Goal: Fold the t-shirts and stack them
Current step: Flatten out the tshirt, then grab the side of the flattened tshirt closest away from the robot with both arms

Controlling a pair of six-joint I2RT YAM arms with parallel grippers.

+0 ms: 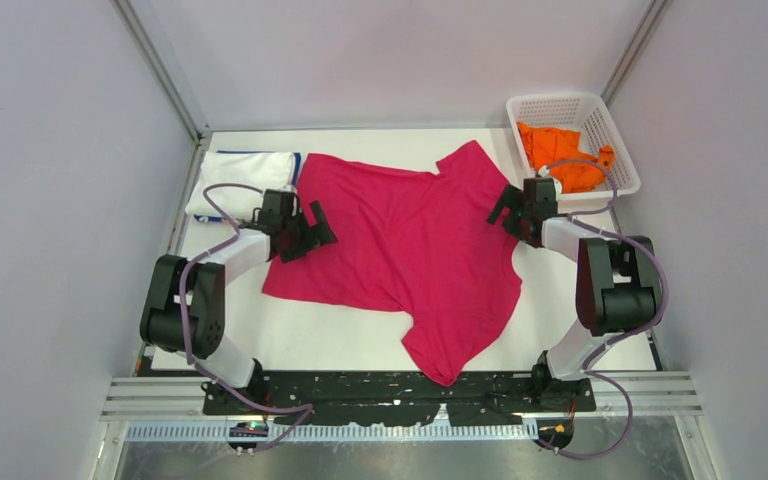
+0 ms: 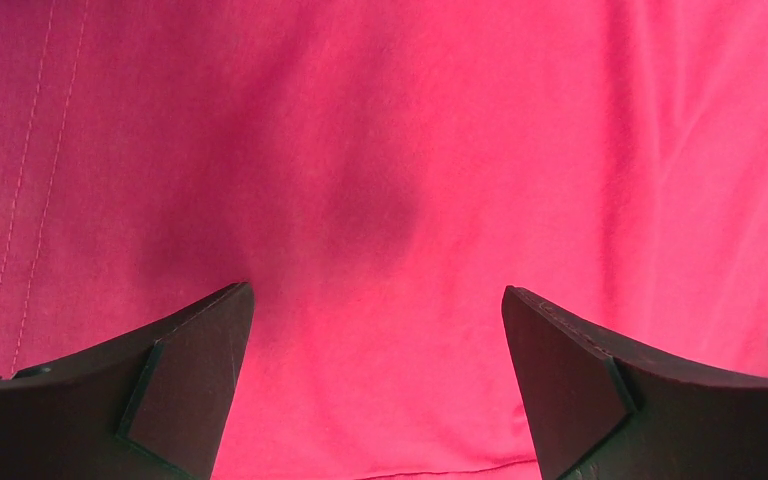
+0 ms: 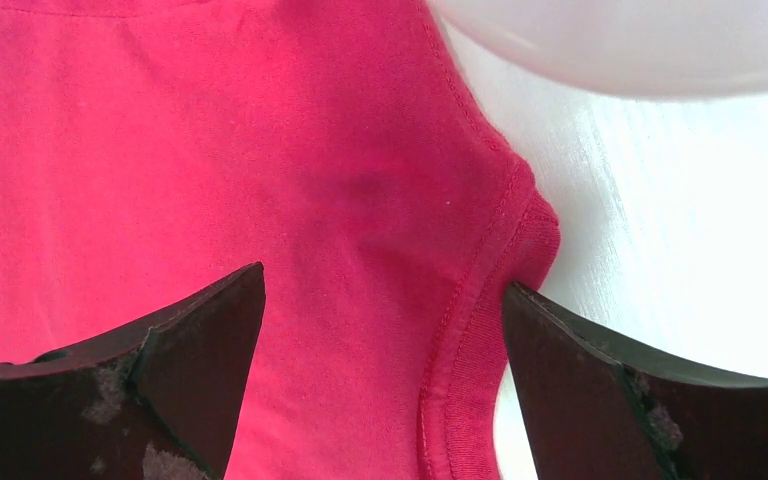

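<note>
A magenta-pink t-shirt point(image 1: 405, 245) lies spread flat across the middle of the table. My left gripper point(image 1: 312, 230) hovers open over its left hem edge; in the left wrist view both fingers stand wide above plain pink cloth point(image 2: 380, 200). At the shirt's right side my right gripper point(image 1: 508, 212) is open over the neckline, and the ribbed collar point(image 3: 480, 340) runs between its fingers in the right wrist view. A white folded t-shirt point(image 1: 243, 180) with a blue edge lies at the back left. An orange t-shirt point(image 1: 565, 155) sits crumpled in the basket.
A white lattice basket point(image 1: 600, 125) stands at the back right, just behind my right gripper. Enclosure walls rise on the left, right and back. The black arm mount rail point(image 1: 400, 392) runs along the near edge, with the shirt's lower sleeve reaching close to it.
</note>
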